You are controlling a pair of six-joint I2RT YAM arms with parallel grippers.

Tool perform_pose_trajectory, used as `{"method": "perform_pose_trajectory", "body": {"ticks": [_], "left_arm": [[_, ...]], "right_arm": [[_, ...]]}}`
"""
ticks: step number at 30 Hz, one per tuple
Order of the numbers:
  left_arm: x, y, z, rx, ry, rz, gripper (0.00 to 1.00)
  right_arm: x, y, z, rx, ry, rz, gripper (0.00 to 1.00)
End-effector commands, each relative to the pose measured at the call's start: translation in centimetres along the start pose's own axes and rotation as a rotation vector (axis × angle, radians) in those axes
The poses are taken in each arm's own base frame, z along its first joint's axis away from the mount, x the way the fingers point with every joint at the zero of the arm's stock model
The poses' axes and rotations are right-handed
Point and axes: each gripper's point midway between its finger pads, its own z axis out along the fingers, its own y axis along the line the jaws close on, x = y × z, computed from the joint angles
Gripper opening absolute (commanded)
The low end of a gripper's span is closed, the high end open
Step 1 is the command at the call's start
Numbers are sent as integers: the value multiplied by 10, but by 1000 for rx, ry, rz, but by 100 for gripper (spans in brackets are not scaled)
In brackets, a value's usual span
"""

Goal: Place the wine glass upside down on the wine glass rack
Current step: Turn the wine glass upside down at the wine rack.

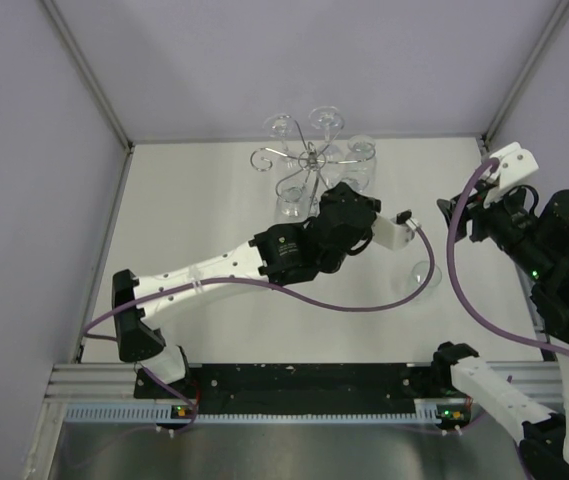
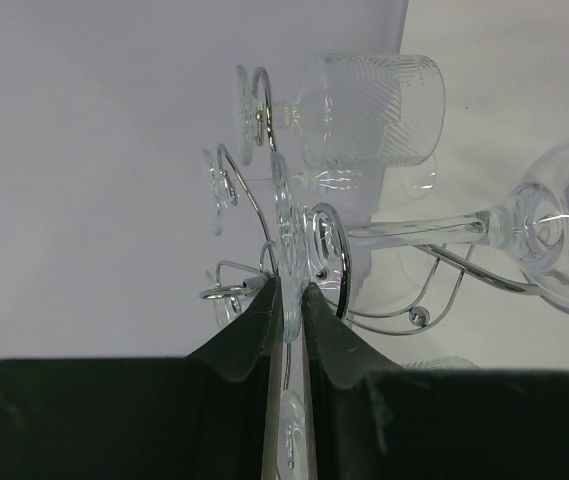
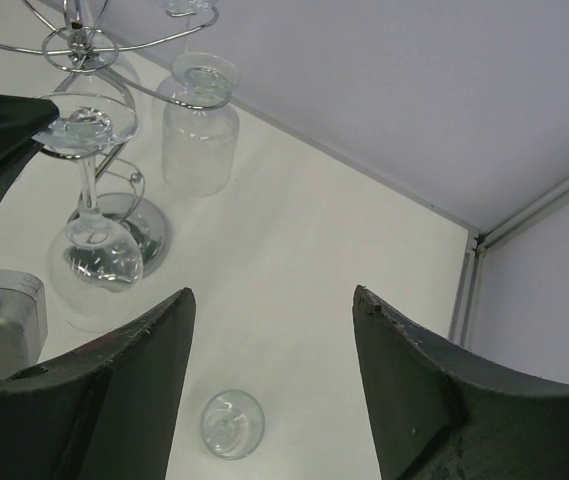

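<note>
1. Wine glass [image 2: 554, 220]: hangs upside down, its foot in a scroll arm of the wine glass rack [image 1: 308, 157], about 5 o'clock of the post in the top view.
2. Left gripper [image 2: 291, 285]: nearly closed, pinching the foot's rim. The stem runs toward 3 o'clock.
3. Right gripper [image 3: 272, 293]: spread wide, empty.

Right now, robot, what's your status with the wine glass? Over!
Left gripper shut on wine glass foot. Right gripper open, empty. It hangs bowl-down in the wine glass rack. Spare glass on the table, not in the way.
</note>
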Motion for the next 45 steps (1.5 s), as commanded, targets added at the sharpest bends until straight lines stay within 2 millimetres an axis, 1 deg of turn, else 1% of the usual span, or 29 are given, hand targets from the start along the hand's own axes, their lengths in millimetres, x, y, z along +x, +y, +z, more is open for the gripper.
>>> {"method": "perform_pose_trajectory", "body": {"ticks": [1,4,7,8,10,17,19,25,31,35,39,45], "left_arm": [[-15,41,-12,-109,-59,-98,0],[-14,44,-13,-113,-52,-93,0],[-13,46,-15,-112,-47,-87,5],[-13,45,-14,-111,-44,-85,9],[-12,46,-15,-111,-42,-84,14],[-15,44,-18,-101,-52,-83,22],[-15,42,-19,-96,-51,-82,25],[-16,38,-21,-85,-50,-80,28],[-16,37,-26,-82,-45,-76,32],[-15,37,-29,-79,-48,-76,36],[-15,36,-34,-71,-57,-78,41],[-15,34,-42,-60,-68,-76,52]], "right_arm": [[-7,-6,-4,30,-32,-11,64],[-7,-7,-4,35,-30,-12,64],[-5,-7,-6,42,-28,-11,64],[-3,-8,-5,46,-24,-10,64],[2,-8,-6,54,-14,-10,65],[28,-6,3,63,59,21,65],[37,-9,5,87,84,26,65],[62,-9,12,109,154,28,65],[101,-11,19,154,262,36,66],[123,-5,24,137,321,37,66],[155,1,28,133,403,32,66],[197,9,27,114,525,24,67]]}}
